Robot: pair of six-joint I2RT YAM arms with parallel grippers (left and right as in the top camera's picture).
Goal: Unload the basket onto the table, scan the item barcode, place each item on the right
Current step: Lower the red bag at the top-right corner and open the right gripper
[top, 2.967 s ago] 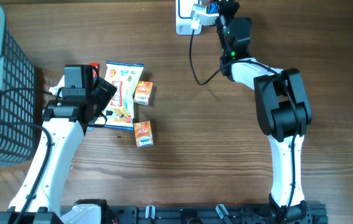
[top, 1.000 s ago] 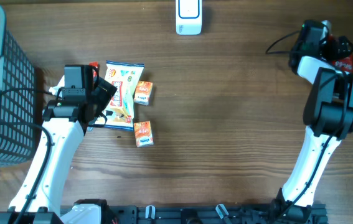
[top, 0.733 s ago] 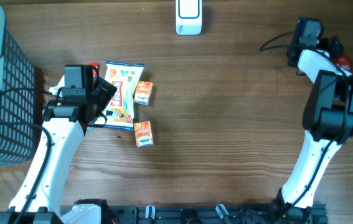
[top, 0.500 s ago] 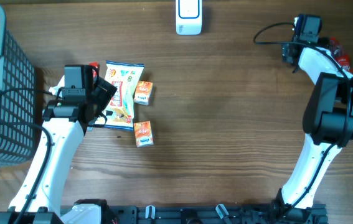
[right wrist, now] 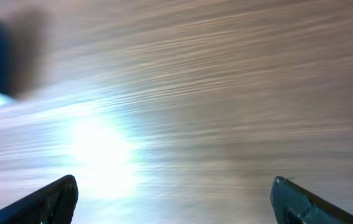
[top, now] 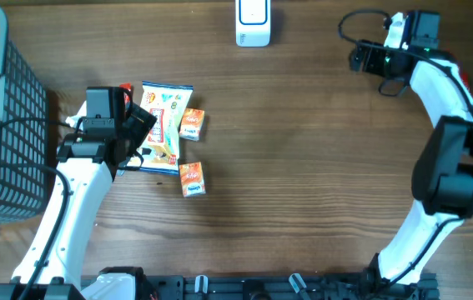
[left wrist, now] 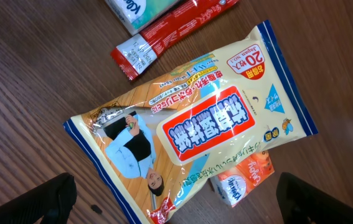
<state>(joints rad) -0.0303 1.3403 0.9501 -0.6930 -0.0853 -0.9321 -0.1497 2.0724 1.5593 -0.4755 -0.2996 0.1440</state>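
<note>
Wood-grain counter (top: 303, 167) all round. Nearest the robot's base lies one small orange box (top: 192, 178), alone.

Just beyond it is the printed pouch (left wrist: 188, 118), flat and face up. This is likely the item to scan. A second orange box (top: 192, 123) sits against its right edge, and a red stick packet (left wrist: 164, 37) lies just off one corner. The left fingers (left wrist: 48, 200) hang over the pouch, spread wide with nothing between them. No barcode shows on the upper face, so it is probably underneath.

Handling, as a judgement: the pouch looks light and soft, with glossy film that is likely slippery and crinkles under a pinch. Lying flat, it offers little to grab. The best hold is a sealed end or side seam, lifting the edge first and keeping the print clear.

At the far edge stands the white scanner (top: 253, 22), well apart from the pouch. At far right, the right fingers (right wrist: 48, 199) are spread and empty. That wrist view is smeared, showing wood, glare and part of a blurred dark-blue and white object.
</note>
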